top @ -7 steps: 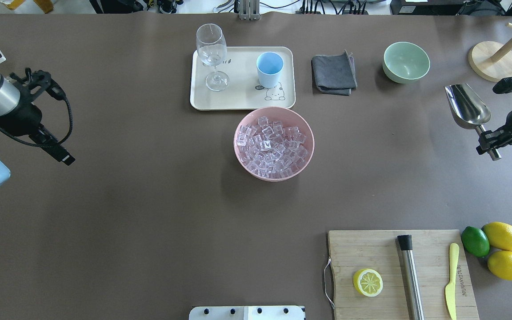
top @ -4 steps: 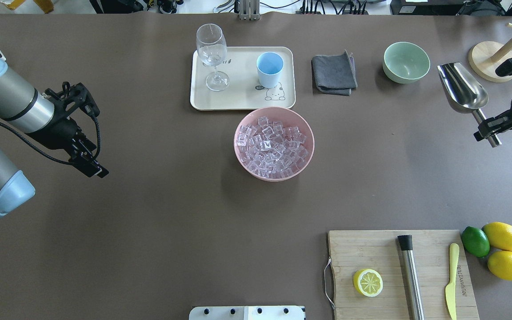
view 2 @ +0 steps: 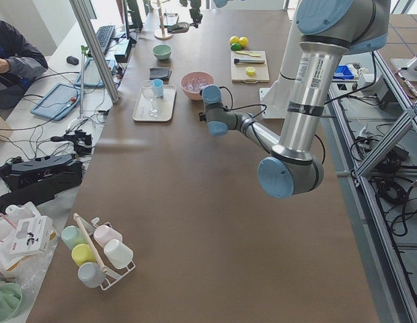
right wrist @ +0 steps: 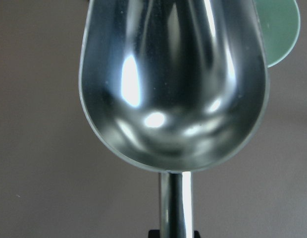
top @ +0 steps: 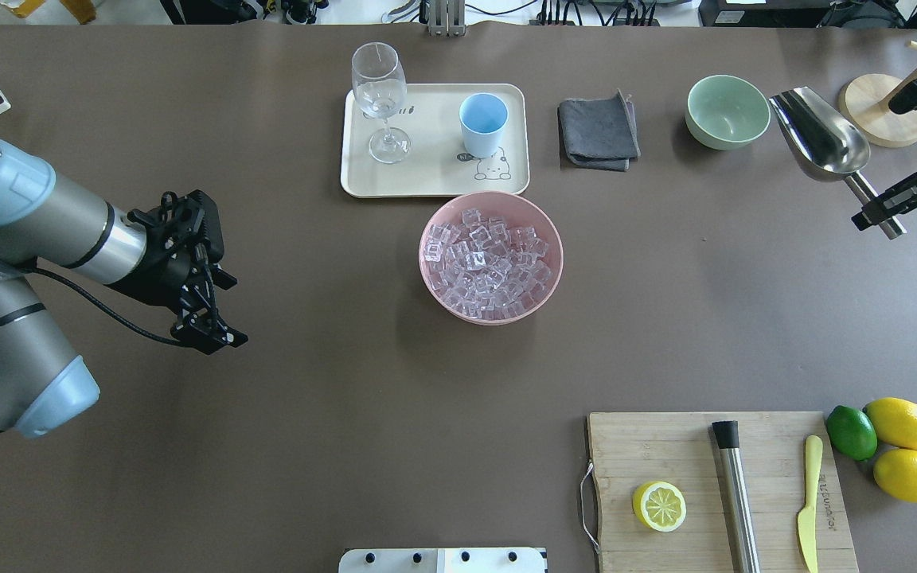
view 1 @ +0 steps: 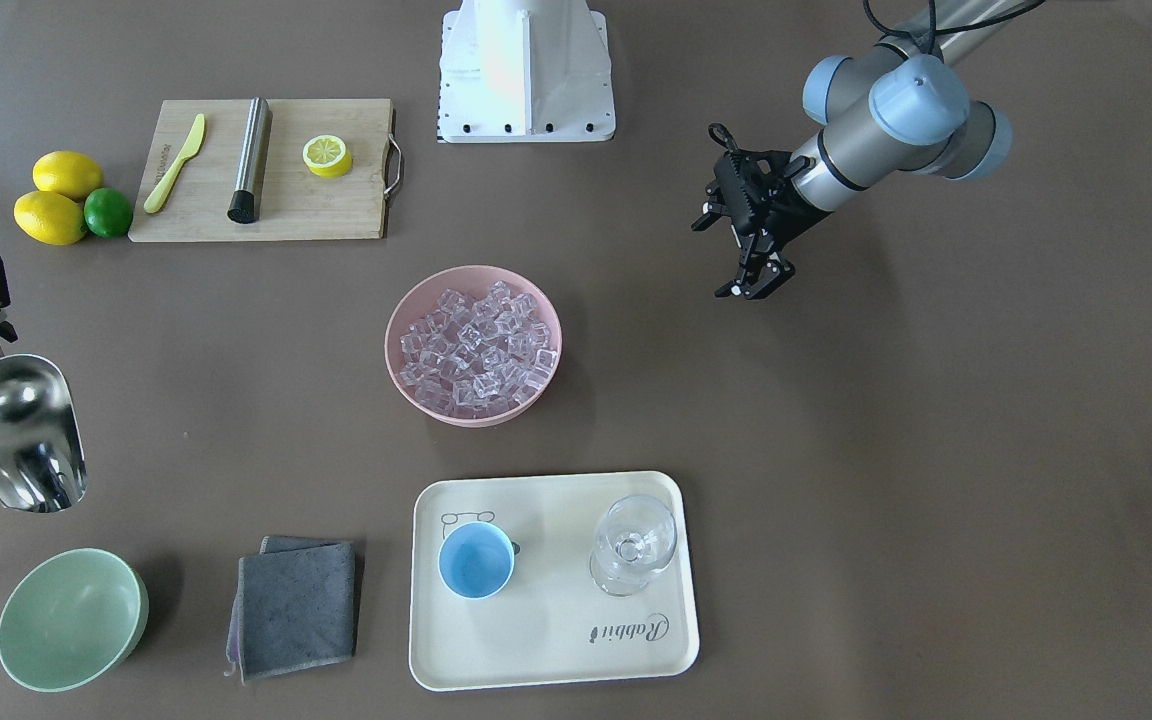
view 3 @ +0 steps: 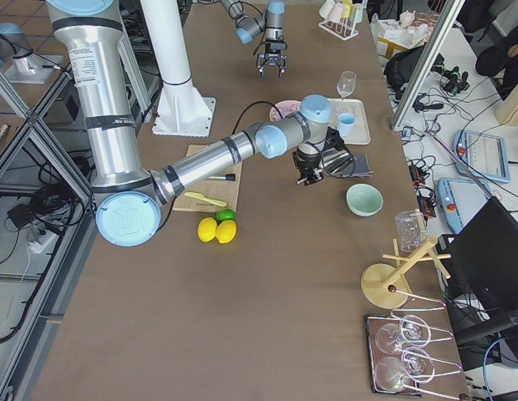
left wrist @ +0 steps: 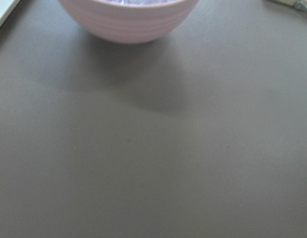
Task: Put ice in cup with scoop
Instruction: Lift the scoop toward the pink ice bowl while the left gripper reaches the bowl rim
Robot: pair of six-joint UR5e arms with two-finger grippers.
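The ice (top: 489,261) is a heap of clear cubes in a pink bowl (top: 548,274) at mid-table; the ice also shows in the front view (view 1: 476,348). The light-blue cup (top: 482,123) stands empty on a cream tray (top: 427,179) behind the bowl. My right gripper (top: 876,213) is shut on the handle of the steel scoop (top: 821,137), held empty in the air at the far right beside the green bowl. The right wrist view shows the scoop's empty trough (right wrist: 173,84). My left gripper (top: 216,336) is open and empty, above the table left of the pink bowl.
A stemmed glass (top: 380,99) stands on the tray. A grey cloth (top: 598,131) and a pale green bowl (top: 727,111) lie right of it. A cutting board (top: 713,493) with a lemon half, steel cylinder and knife sits at near right, with lemons and a lime (top: 851,432).
My left arm has swung in from the left edge towards the pink bowl. My right gripper has carried the scoop farther back, closer to the green bowl.
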